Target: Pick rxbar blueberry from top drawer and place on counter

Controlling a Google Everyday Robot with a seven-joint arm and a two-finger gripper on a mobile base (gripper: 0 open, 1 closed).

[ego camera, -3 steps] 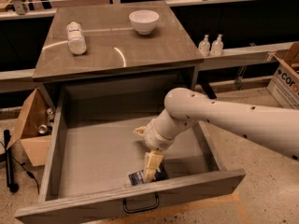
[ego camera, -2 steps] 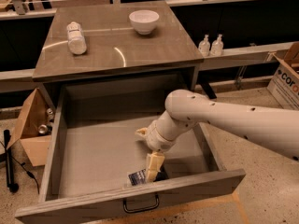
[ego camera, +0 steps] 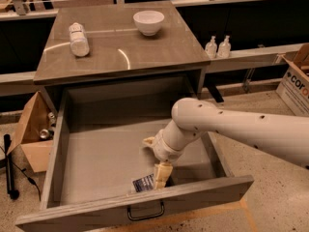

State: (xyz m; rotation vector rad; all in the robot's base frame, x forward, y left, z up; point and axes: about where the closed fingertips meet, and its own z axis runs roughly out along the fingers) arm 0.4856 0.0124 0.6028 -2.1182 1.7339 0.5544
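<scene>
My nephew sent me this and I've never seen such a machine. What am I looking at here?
One camera looks down on a cabinet from the front. The white tube is a robot arm; its gripper, the tool at its tip, reaches down into the open top drawer, right at a dark blue rxbar blueberry near the drawer's front. Whether it already holds the bar is not visible. On the counter above sit a white bottle on its side and a white bowl.

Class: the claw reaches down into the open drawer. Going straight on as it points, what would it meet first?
Probably the rxbar blueberry, lying right by the claw near the front panel of the top drawer. Depth is unclear, so it might hit the drawer floor beside it.
</scene>
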